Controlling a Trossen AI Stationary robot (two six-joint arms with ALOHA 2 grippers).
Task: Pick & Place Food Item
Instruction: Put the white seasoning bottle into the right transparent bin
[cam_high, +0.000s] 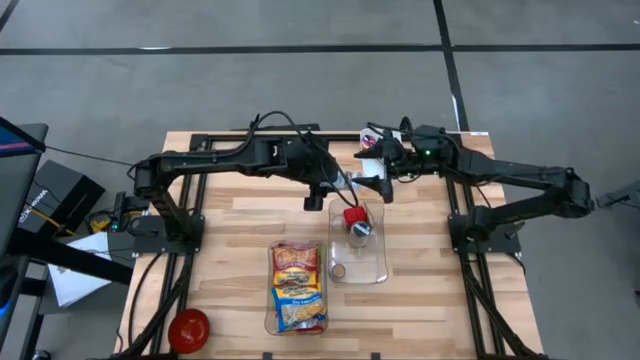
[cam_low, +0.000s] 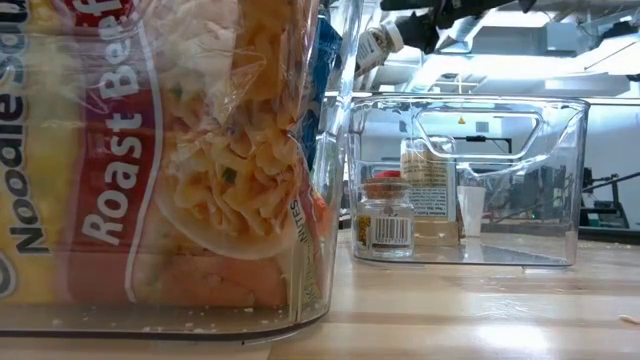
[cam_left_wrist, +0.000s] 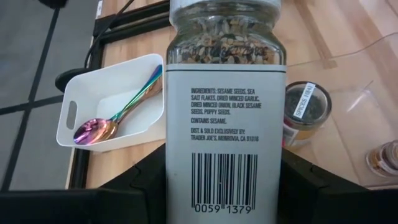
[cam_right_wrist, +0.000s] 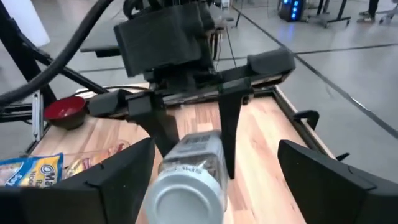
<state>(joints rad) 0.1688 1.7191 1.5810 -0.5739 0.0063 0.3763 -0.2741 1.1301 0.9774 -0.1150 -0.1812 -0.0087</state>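
Glass and grey-lidded, the seasoning jar (cam_left_wrist: 225, 106) is clamped between the left gripper's (cam_high: 318, 192) two dark fingers (cam_right_wrist: 229, 118), held in the air above the far end of the table (cam_high: 230, 225), its back label and barcode facing the left wrist camera; the jaws are closed on its sides and no wider. In the right wrist view the jar's lid end points at the lens, and the right gripper (cam_high: 385, 184) sits just beside it with its fingers spread wide to either side, holding nothing and not touching the glass.

Clear plastic bin (cam_high: 358, 250) lies just below the two grippers in the high view; inside it stands a small spice jar with a red lid (cam_high: 354, 221), and a second small round thing (cam_high: 339, 270) lies nearer the front. In the low view the short jar with a barcode label (cam_low: 385, 218) stands upright behind the bin's near wall. A second clear bin (cam_high: 297, 290) to the left of the first, near it, holds noodle soup packets (cam_low: 150, 150), which fill most of the low view and block the left half of the table from it.

White tray (cam_left_wrist: 109, 99) with an iridescent spoon (cam_left_wrist: 118, 115) in it rests at the table's far edge, beyond the held jar; a red bowl (cam_high: 188, 329) sits at the near left corner, well apart from the rest.
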